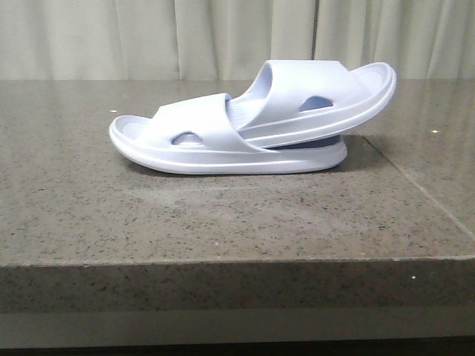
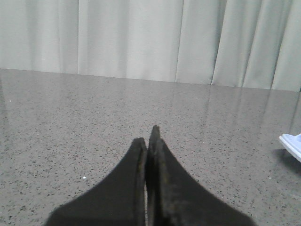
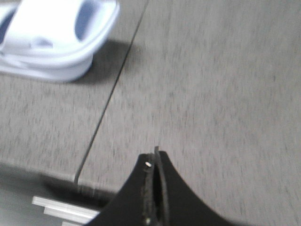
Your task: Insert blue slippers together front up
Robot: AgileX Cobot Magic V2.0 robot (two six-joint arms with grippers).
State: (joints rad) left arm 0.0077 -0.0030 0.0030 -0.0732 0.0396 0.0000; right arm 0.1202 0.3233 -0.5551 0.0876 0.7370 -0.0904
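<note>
Both hands hold nothing: the left hand (image 2: pixel 149 141) has its fingers pressed together over bare stone, and the right hand (image 3: pixel 156 165) is likewise closed, hanging above the surface (image 1: pixel 223 222) near its front edge, well apart from the footwear. The blue slippers (image 1: pixel 252 122) lie toward the middle of the surface, nearer its back edge than its front. The lower slipper (image 1: pixel 185 141) sits flat on its sole; the upper slipper (image 1: pixel 319 93) is pushed under the lower one's strap at one end and tilts up at the other, so the pair already looks nested. A seam (image 1: pixel 415 185) in the stone runs just beside the raised end.

Moulded foam like this is probably light and springy, with a matte skin that should not slip much. The wide straps would flex under a pinch, so the thick sole edge or the base of a strap seems the firmer place to take hold. Light as they are, a nudge could slide the pair.
</note>
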